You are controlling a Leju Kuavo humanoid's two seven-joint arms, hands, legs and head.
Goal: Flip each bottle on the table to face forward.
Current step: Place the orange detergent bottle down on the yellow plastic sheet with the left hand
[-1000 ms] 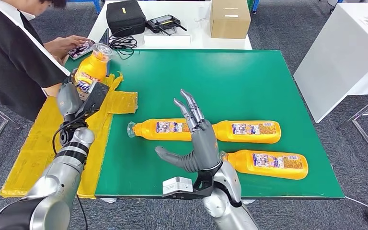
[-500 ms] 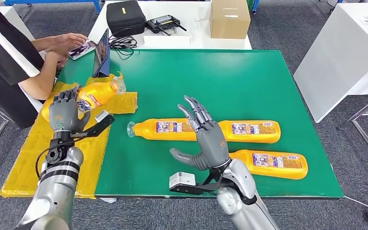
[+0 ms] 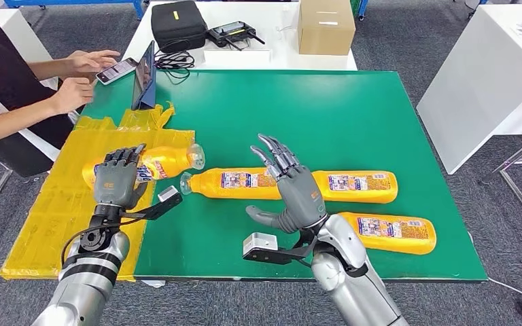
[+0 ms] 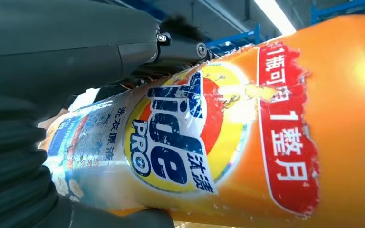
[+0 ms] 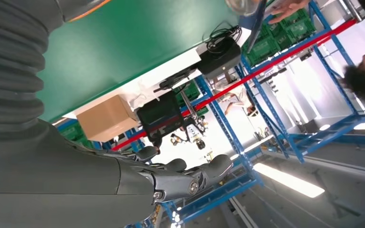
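That glossy orange plastic bottle (image 4: 275, 133) is shining, its paper label peeling rough; the matt green tabletop (image 3: 326, 115) is looking smooth.

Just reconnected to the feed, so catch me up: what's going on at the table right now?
The left hand grips an orange detergent bottle lying sideways over the yellow sheet, with its front label facing the wrist camera. The right hand hovers open above the green table, over one of three more orange bottles lying on their sides with small-print labels showing. A person at the far left corner is using a phone.
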